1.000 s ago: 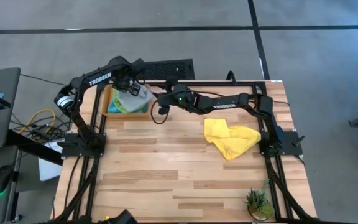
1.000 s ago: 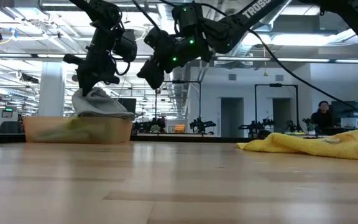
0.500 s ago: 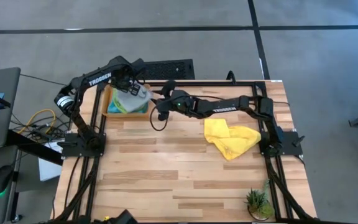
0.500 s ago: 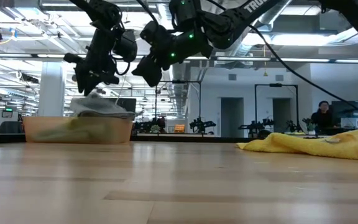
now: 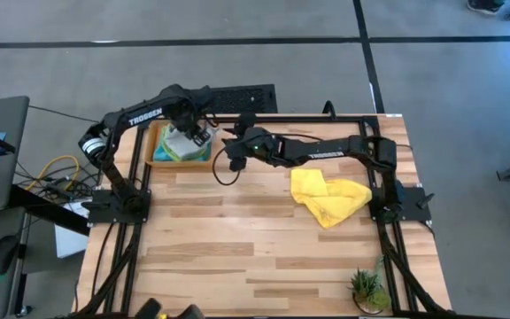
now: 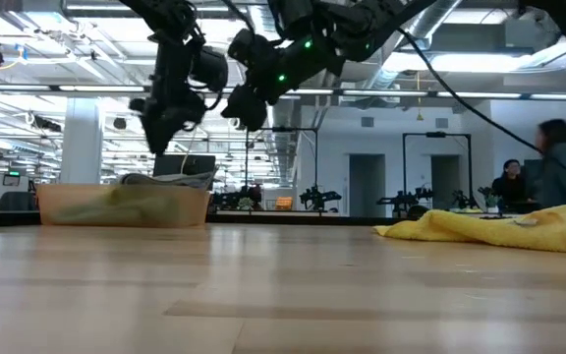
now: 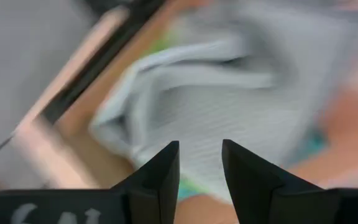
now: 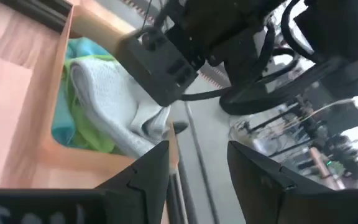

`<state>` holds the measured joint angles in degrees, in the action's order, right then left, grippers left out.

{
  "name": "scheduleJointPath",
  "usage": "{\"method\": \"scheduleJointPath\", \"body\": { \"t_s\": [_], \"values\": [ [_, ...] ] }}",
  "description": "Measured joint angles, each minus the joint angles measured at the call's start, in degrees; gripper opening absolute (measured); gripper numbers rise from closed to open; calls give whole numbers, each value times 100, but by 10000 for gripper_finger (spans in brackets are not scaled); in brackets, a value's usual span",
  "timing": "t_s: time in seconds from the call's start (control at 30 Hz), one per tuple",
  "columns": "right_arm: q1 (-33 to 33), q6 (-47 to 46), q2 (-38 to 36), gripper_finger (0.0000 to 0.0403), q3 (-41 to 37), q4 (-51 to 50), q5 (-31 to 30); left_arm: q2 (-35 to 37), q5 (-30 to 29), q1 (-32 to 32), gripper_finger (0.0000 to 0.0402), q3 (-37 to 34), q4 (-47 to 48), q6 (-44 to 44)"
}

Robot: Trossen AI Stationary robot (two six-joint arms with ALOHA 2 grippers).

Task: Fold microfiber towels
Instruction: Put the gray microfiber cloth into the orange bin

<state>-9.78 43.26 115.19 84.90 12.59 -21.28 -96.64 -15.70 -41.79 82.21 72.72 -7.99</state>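
Moved: left gripper (image 7: 200,163) let go, grey towel (image 5: 187,139) dropped into wooden bin (image 5: 155,159)
Left fingers: apart, empty, above bin
Right gripper (image 5: 234,156): open, beside bin
Yellow towel (image 5: 328,197): crumpled on table (image 5: 237,248), unfolded, likely next

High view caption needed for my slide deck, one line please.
Left gripper open over the bin of towels, grey towel on top; right gripper beside it; yellow towel waits unfolded.
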Motion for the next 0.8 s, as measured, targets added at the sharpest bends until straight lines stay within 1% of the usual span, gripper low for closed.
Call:
{"method": "scheduleJointPath", "body": {
  "t_s": [0.1, 0.2, 0.37, 0.47, 0.57, 0.73, 0.8],
  "values": [
    [-4, -224, -175, 180, -2, -309, 23, 0, 374, 28, 110, 2, -455, 426],
    [20, -355, -386, 176, 2, -528, 36, -30, 486, 23, 110, 3, -687, 517],
    [89, -597, -679, 173, -2, -1119, 41, -362, 489, -50, 110, 4, -291, 481],
    [125, -682, -866, 173, 0, -1413, 39, -582, 305, -62, 109, -9, -103, 552],
    [118, -691, -1044, 173, -7, -1782, 41, -703, 143, -36, 109, -11, -307, 643],
    [116, -972, -1404, 172, -7, -2253, 38, -852, 85, -86, 109, -15, -744, 953],
    [116, -1080, -1536, 172, -7, -2507, 39, -863, -114, -116, 109, -81, -987, 1057]
  ]
}}
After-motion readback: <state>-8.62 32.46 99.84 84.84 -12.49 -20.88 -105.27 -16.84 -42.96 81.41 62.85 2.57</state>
